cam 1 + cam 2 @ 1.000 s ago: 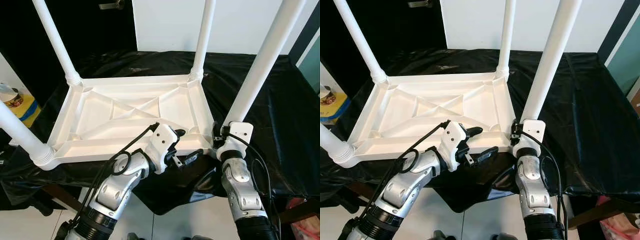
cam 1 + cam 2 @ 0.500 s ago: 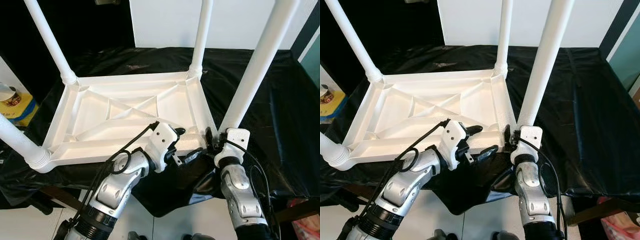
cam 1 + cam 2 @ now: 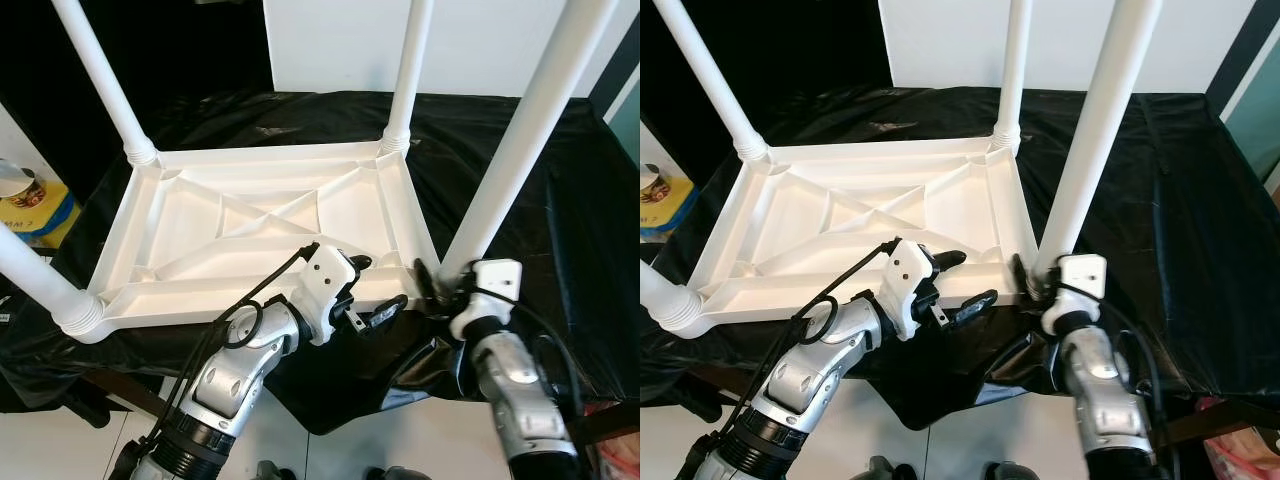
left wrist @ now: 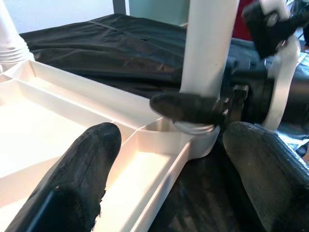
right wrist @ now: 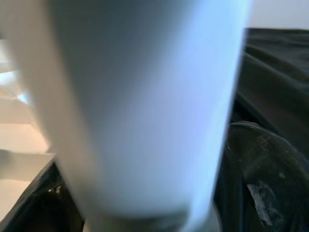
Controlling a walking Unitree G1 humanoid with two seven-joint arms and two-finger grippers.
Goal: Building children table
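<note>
A white plastic children's table [image 3: 250,215] lies upside down on a black cloth, with its legs pointing up. My right gripper [image 3: 441,280] is open around the base of the near right leg [image 3: 520,130], where it meets the corner socket. One of its black fingers [image 4: 188,107] lies across that leg in the left wrist view. The leg [image 5: 145,96] sits close between the fingers in the right wrist view. My left gripper [image 3: 378,285] is open and straddles the tabletop's near rim, just left of that corner, with the rim between its fingers [image 4: 91,159].
The black cloth [image 3: 580,200] drapes over the near edge, with pale floor below it. A white panel [image 3: 340,45] stands behind. A small tin on something yellow [image 3: 22,188] sits at the far left. The other three legs [image 3: 100,75] rise around the tabletop.
My right wrist has swung to the right around the base of the near right leg. The left gripper has stayed in place. The camera has shifted slightly.
</note>
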